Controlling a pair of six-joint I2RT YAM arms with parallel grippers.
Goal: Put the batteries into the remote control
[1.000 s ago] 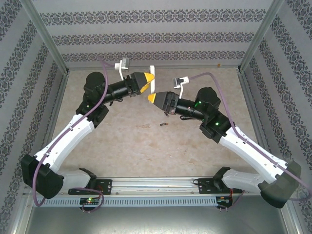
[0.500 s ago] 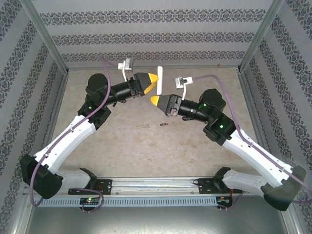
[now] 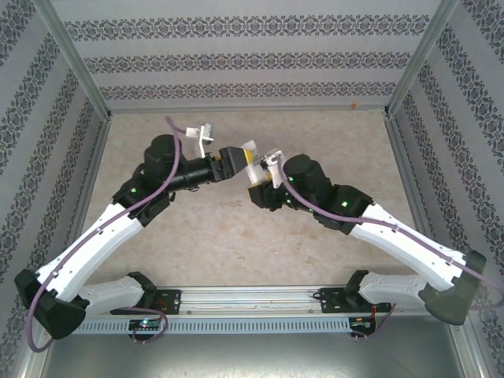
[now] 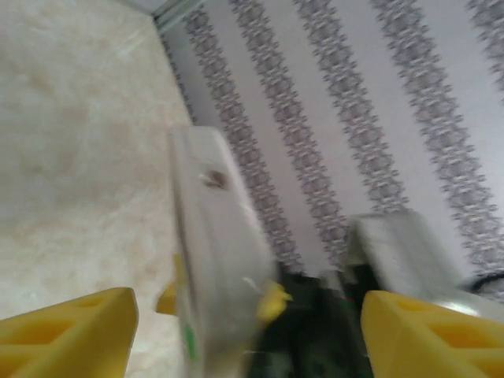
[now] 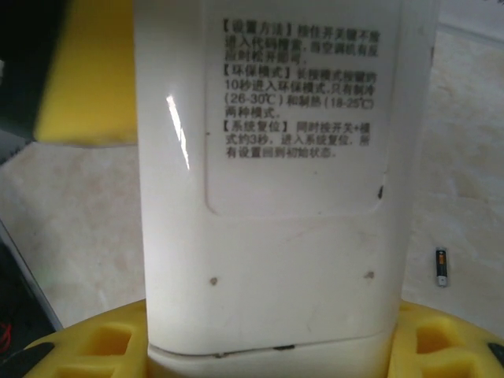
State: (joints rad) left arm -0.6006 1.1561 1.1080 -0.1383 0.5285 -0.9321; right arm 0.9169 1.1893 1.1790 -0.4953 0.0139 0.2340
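R gripper [image 5: 272, 350] clamps white plastic remote [image 5: 276, 236] upright, label twd cam. L gripper [image 4: 248, 323] gapes wide around it, not touching. Small dark cylindrical battery [image 5: 442, 266] lies on beige tabletop [image 5: 465, 157].

Beige bench [image 3: 220, 236] in a papered enclosure
Its mottled stone-look top is boxed by walls [image 3: 236, 55] of grey damask-striped wallpaper, with aluminium posts [image 3: 77, 67] at the corners.
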